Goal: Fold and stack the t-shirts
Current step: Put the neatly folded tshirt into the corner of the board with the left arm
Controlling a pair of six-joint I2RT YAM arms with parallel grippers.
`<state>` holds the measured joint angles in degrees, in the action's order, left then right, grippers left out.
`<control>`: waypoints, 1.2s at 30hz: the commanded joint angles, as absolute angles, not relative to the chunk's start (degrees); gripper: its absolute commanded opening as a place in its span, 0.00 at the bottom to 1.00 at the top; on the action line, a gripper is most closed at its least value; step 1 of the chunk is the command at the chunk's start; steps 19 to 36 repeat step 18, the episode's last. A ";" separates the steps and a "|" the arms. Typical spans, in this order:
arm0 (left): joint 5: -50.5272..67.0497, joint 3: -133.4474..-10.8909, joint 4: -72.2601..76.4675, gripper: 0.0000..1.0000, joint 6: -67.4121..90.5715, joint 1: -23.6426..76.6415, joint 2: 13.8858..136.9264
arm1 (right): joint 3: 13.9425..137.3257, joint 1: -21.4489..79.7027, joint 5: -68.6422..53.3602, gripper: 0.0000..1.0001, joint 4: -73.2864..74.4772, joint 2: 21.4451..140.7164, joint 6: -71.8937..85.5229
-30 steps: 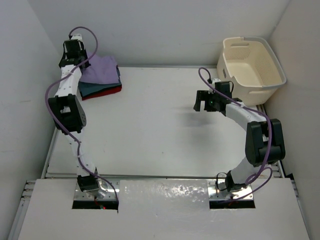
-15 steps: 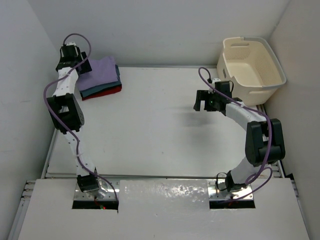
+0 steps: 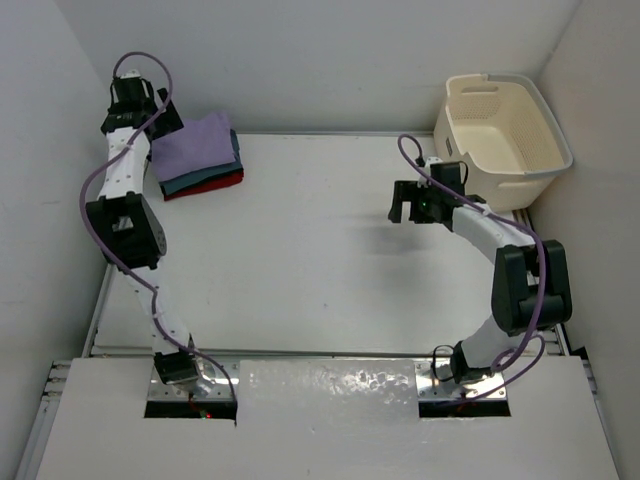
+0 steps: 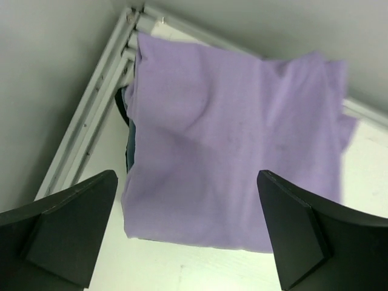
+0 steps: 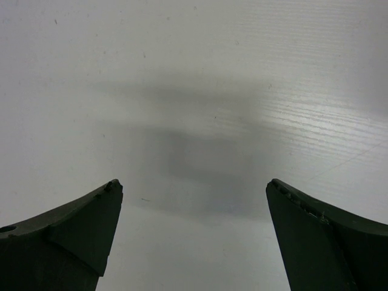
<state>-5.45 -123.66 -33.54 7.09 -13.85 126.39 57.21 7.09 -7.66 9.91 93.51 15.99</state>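
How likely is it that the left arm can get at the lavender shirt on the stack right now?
Probably yes. The left pincer hangs open over the lavender shirt, which tops the stack with nothing covering it. The wall corner close by might crowd the arm a little.

My left gripper point(image 3: 163, 120) hovers at ten o'clock by the stack point(image 3: 203, 165) — lavender shirt point(image 3: 198, 142) on top, red shirt point(image 3: 222, 182) lowest. My right gripper point(image 3: 404, 206) hangs over the table point(image 3: 300, 270) toward two o'clock — near the tub point(image 3: 548, 168).
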 commanded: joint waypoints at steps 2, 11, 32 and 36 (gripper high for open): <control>-5.79 -114.30 -31.74 1.00 13.78 -12.40 107.82 | 59.33 6.86 -4.67 0.99 11.24 87.73 16.43; -8.35 -52.23 -3.71 1.00 30.58 -0.53 66.48 | 44.68 6.86 12.46 0.99 10.46 74.72 24.17; -9.23 -49.40 -9.76 1.00 29.80 1.14 62.93 | 34.19 6.86 13.54 0.99 3.08 64.60 22.77; -9.23 -49.40 -9.76 1.00 29.80 1.14 62.93 | 34.19 6.86 13.54 0.99 3.08 64.60 22.77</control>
